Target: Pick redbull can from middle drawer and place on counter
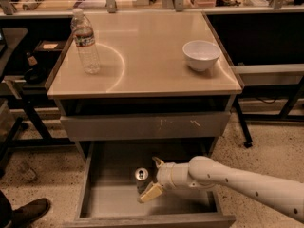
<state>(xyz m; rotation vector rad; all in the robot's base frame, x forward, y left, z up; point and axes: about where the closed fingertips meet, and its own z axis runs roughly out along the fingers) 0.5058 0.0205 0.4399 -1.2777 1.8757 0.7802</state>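
Observation:
The redbull can (140, 176) stands upright on the grey floor of the open middle drawer (114, 198), a little left of the drawer's centre. My gripper (153, 177) reaches in from the right on a white arm. Its two pale fingers are spread, one behind the can and one in front of it, so the can sits between them at their tips. The fingers are not closed on the can. The beige counter (142, 56) lies above, with faint arc marks.
A clear water bottle (85, 42) stands on the counter's left side and a white bowl (201, 55) on its right. A closed drawer front with pale scratches (145, 125) sits above the open drawer. A shoe (23, 213) shows at the lower left.

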